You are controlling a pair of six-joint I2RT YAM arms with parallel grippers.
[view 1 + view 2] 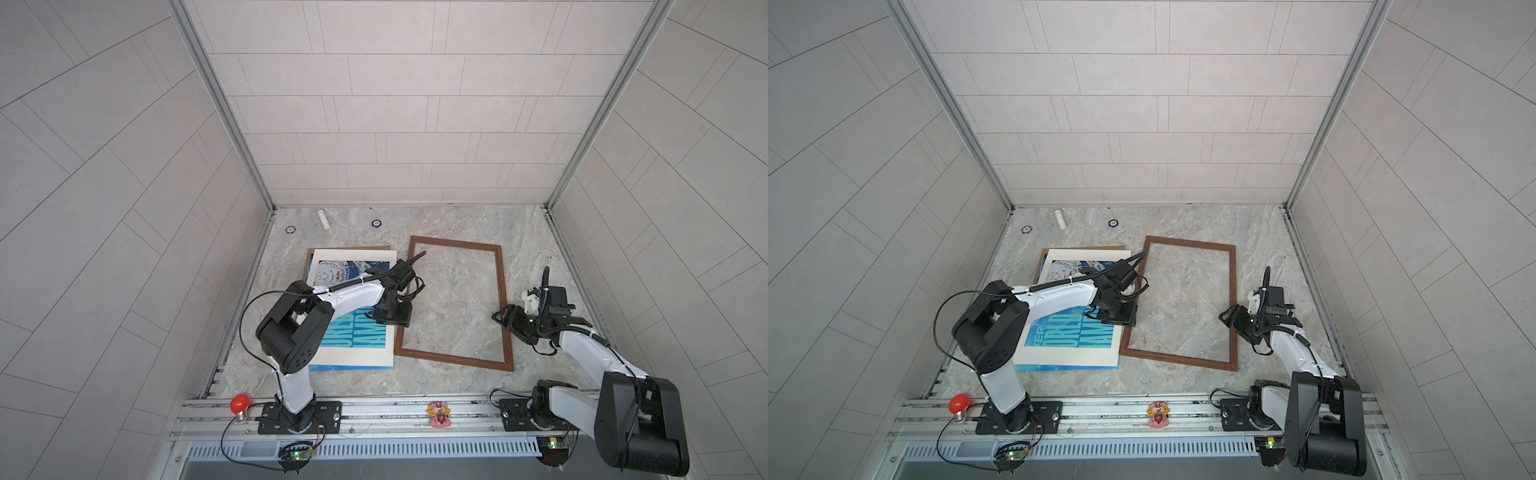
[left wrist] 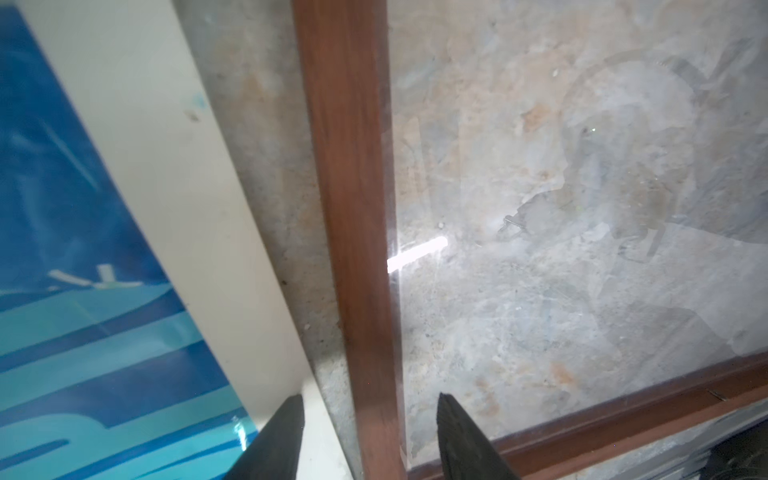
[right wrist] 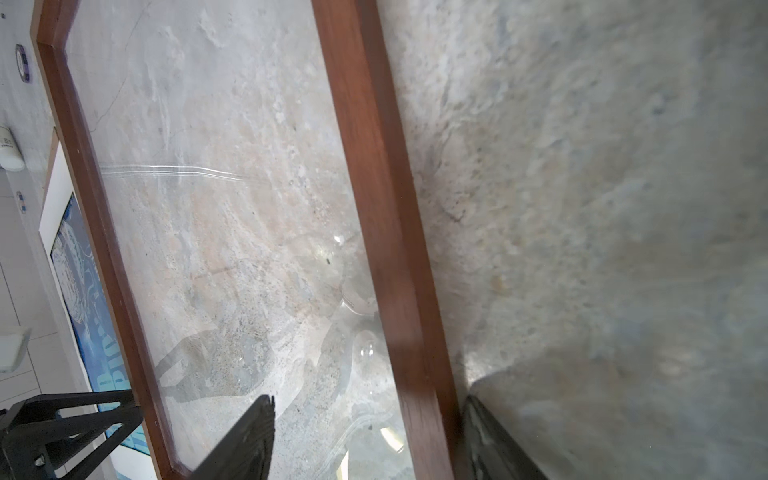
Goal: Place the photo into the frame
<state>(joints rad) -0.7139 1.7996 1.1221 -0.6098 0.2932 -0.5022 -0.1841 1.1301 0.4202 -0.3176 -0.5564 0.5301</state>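
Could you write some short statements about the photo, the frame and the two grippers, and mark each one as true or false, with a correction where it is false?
1. The photo lies face up beside the frame, not inside it. True.
2. The frame stands upright, leaning on a wall. False: it lies flat on the table.
3. The left gripper has its fingers on either side of one long frame rail. True.
4. The right gripper is shut on the photo. False: its fingers are apart, astride the frame's other long rail, away from the photo.
5. The white tube lies on the photo. False: it lies on the table's far side, apart from the photo.
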